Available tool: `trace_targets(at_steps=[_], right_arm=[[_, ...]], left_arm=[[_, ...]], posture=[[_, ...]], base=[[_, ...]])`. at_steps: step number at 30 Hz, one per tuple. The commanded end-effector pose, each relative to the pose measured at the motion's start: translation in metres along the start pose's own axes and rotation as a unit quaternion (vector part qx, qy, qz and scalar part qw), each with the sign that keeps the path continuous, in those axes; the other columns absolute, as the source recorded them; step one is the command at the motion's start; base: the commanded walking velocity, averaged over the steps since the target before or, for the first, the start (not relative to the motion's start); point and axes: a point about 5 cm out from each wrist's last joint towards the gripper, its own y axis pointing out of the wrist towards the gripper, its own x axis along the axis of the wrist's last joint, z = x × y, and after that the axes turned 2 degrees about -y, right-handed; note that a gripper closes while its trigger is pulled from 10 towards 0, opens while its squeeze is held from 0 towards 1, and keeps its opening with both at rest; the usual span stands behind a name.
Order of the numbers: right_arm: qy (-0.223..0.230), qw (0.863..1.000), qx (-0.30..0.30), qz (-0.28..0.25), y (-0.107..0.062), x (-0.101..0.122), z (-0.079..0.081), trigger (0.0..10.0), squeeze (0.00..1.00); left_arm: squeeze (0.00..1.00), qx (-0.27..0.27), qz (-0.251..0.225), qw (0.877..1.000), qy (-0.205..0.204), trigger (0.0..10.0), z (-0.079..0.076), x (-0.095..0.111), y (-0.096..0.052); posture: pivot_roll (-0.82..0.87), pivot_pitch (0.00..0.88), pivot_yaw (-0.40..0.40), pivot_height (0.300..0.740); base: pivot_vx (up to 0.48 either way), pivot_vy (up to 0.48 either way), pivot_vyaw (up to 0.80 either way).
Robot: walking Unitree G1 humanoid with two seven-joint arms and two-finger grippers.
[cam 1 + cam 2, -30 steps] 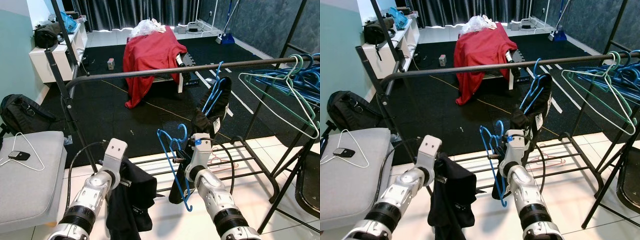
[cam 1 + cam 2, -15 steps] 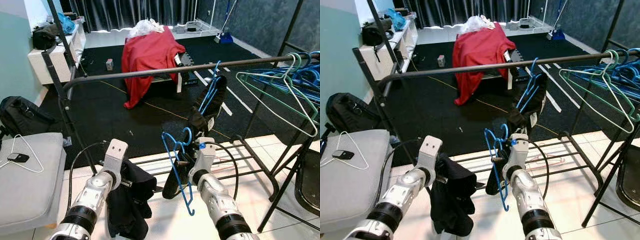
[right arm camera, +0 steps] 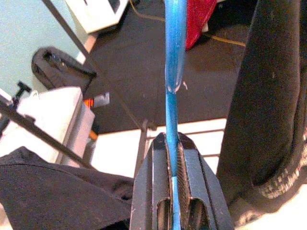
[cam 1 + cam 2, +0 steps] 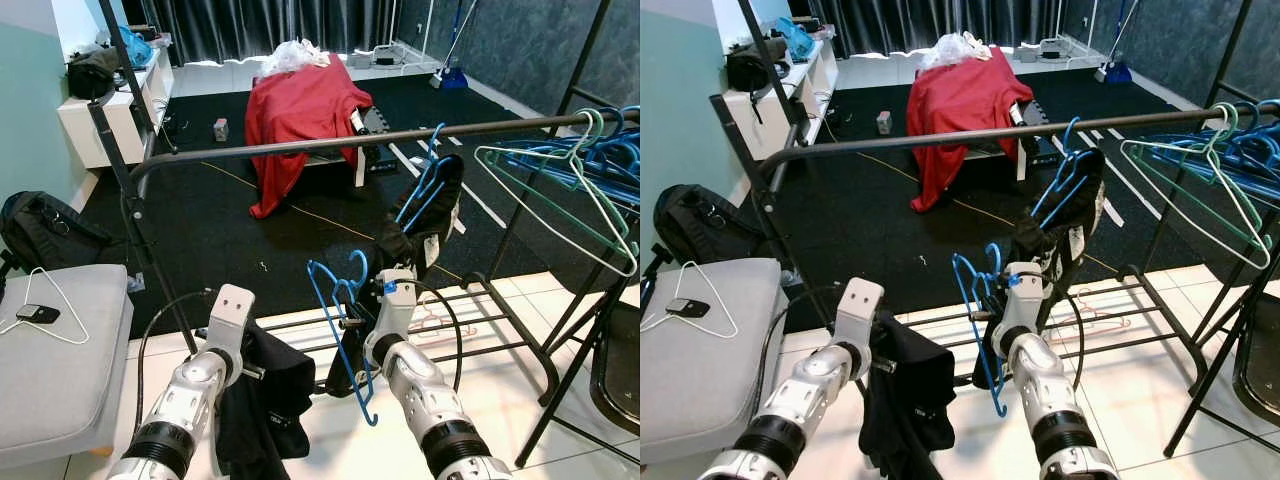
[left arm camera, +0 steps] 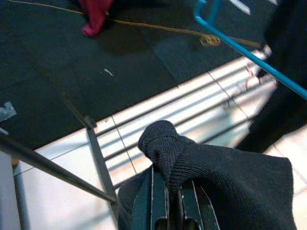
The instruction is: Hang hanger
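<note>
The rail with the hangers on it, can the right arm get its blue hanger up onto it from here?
Probably yes. The right gripper holds the blue hanger below the rail, and the stretch of rail above it looks bare, left of the hung black garment.

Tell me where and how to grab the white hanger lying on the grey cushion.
Take the white hanger by its straight bottom wire, coming down from above: it lies flat on the grey cushion, so the jaws must straddle the thin wire. Probably avoid the end near the small black device.
</note>
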Motion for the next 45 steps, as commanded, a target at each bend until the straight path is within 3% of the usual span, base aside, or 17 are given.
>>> trace_targets(at_steps=[1, 31, 36, 40, 41, 45], right_arm=[[0.005, 1.000, -0.003, -0.015, -0.002, 0.003, -0.002, 10.0, 0.00], [-0.004, 1.000, -0.015, 0.005, -0.003, -0.003, -0.010, 10.0, 0.00], [-0.028, 0.998, 0.014, 0.063, -0.004, -0.018, -0.004, 10.0, 0.00], [-0.041, 0.997, 0.023, 0.068, -0.005, -0.020, -0.002, 10.0, 0.00], [-0.066, 0.995, 0.033, 0.070, -0.006, -0.020, 0.001, 10.0, 0.00], [-0.071, 0.994, 0.034, 0.071, -0.006, -0.021, 0.001, 10.0, 0.00]], left_arm=[[0.00, 0.010, -0.029, 0.999, -0.008, 10.0, 0.005, 0.011, 0.000], [0.00, 0.001, -0.019, 1.000, 0.006, 10.0, 0.000, 0.006, -0.003], [0.00, 0.003, -0.019, 1.000, 0.010, 10.0, 0.001, 0.006, -0.003], [0.00, 0.004, -0.020, 1.000, 0.010, 10.0, 0.001, 0.007, -0.003], [0.00, 0.002, -0.018, 1.000, 0.011, 10.0, 0.000, 0.005, -0.003], [0.00, 0.000, -0.017, 1.000, 0.012, 10.0, -0.002, 0.005, -0.003]], posture=[[-0.08, 0.000, 0.003, 0.740], [-0.07, 0.010, -0.009, 0.740], [-0.08, 0.014, -0.006, 0.740], [-0.08, 0.015, -0.005, 0.740], [-0.08, 0.019, 0.000, 0.740], [-0.08, 0.020, 0.001, 0.740]], base=[[0.000, 0.000, 0.00], [0.000, 0.000, 0.00], [0.000, 0.000, 0.00], [0.000, 0.000, 0.00], [0.000, 0.000, 0.00], [0.000, 0.000, 0.00]])
